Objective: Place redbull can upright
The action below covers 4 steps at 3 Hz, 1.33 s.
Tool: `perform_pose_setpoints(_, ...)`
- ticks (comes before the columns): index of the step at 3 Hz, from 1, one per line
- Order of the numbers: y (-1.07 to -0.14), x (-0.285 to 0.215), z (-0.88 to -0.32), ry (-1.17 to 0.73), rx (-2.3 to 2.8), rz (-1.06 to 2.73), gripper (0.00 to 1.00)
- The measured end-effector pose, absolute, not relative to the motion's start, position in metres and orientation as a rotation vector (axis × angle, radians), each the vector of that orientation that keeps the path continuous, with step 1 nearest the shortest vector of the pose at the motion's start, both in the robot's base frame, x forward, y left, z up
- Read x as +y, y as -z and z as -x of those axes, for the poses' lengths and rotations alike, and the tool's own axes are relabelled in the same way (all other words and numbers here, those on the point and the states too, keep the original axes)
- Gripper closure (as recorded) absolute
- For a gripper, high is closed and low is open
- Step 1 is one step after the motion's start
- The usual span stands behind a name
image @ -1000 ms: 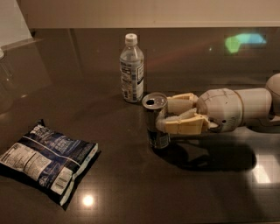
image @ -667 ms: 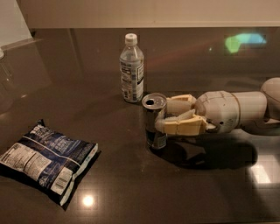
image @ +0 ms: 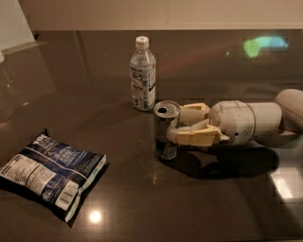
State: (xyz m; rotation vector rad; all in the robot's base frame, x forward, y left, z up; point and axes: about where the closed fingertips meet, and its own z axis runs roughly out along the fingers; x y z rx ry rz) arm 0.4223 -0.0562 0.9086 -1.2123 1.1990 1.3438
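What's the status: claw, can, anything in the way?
Gripper opening around redbull can. Can upright on table. Water bottle close behind, apart; snack bag well clear.

It looks like a break-room or kitchen counter: a dark glossy countertop [image: 213, 208] meets a pale wall [image: 165, 14] at 12 o'clock. On it are a water bottle [image: 143, 78], a snack bag [image: 49, 172] at 8 o'clock, and a redbull can [image: 163, 125] between the opening fingers of the gripper [image: 176, 124], which reaches in from 3 o'clock.

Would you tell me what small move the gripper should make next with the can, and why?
Probably keep opening the fingers and release: the redbull can already appears to stand upright on the table, with the gripper opening around it.
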Motion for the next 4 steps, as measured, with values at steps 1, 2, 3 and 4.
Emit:
perform_pose_setpoints(1, -0.907, -0.0575, -0.4236, -1.346, 1.187, 1.215, 0.36)
perform_pose_setpoints(2, -0.9078, -0.0554, -0.4233, -1.347, 1.185, 1.219, 0.12)
perform_pose_setpoints(3, -0.9086, -0.0534, -0.4229, -1.348, 1.183, 1.223, 0.0)
perform_pose_setpoints(4, -0.9087, -0.0534, -0.4229, -1.348, 1.183, 1.223, 0.0)
